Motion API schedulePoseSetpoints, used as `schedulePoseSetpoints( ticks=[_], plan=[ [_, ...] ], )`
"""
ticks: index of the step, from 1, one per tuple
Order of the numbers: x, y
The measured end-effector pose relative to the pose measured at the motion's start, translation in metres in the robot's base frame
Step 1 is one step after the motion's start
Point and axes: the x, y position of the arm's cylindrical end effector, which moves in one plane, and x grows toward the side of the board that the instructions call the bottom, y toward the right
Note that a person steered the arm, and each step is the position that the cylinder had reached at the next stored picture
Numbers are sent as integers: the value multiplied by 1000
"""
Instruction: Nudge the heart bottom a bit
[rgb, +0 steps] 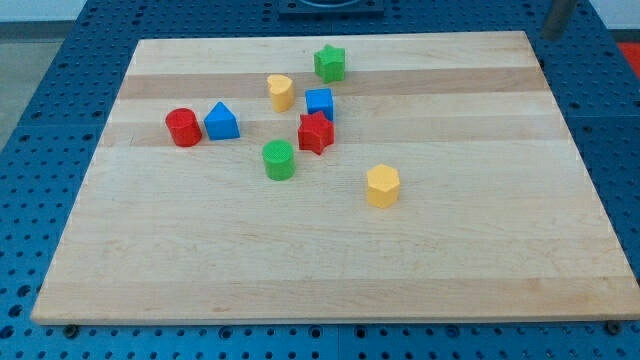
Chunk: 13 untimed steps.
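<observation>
Yellow heart (281, 92): being seen near the desk (330, 270) top, just left of the blue cube (319, 103).
My tip: not being shown (no fingers fitted; state cannot be told).

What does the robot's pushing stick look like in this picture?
Only a small blurry bit of my rod shows, at the view's top right corner, past the wooden board. It looks grey and straight. No cables or markings can be made out. My tip cannot be clearly seen, but it is well away from the blocks.
</observation>
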Motion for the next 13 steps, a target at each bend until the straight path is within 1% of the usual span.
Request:
schedulePoseSetpoints(
  ticks=[1,2,3,4,6,7,8,9,10,11,12,13],
  plan=[
    [28,-22],
    [49,-64],
    [49,-104],
    [29,-116],
    [-8,-242],
    [-5,-324],
    [15,-375],
    [57,-374],
    [69,-380],
    [70,-420],
    [85,-446],
    [98,-426]
  ],
)
